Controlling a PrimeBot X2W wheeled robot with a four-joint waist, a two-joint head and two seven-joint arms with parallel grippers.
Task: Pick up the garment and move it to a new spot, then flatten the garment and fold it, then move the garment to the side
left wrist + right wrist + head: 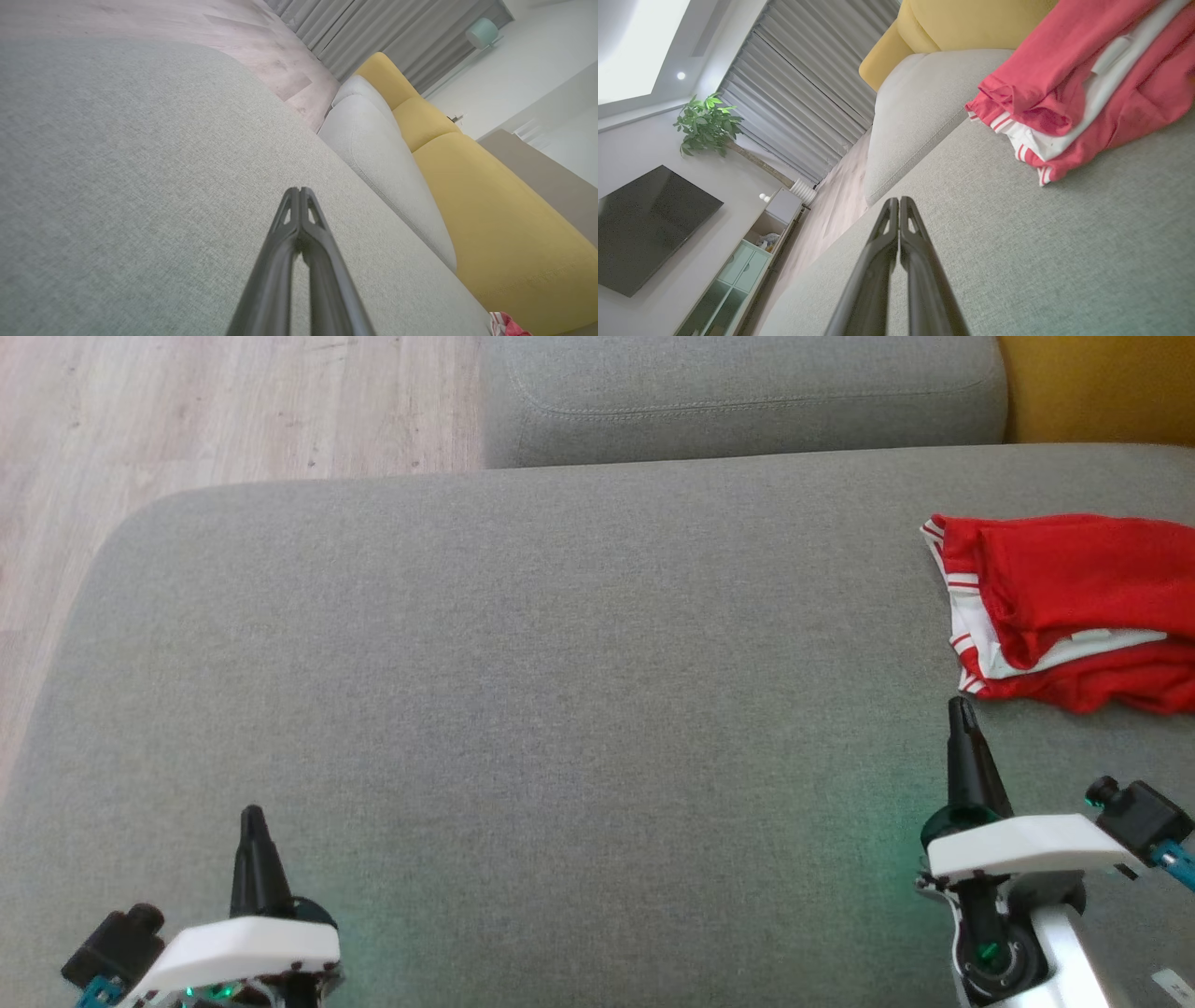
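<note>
On the sofa (560, 663), far right, lies 1 red garment (1064, 607); nearer, the left fingers (253, 845) and right fingers (965, 747), 2 pairs, are each pressed together, empty.

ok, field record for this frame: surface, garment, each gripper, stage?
surface: grey sofa seat
garment: red garment, white striped trim, looks folded, lying at the seat's right side
left gripper: shut, empty, over bare seat
right gripper: shut, empty, near the garment's corner, apart from it
stage: fold apparently done, garment lying aside
</note>
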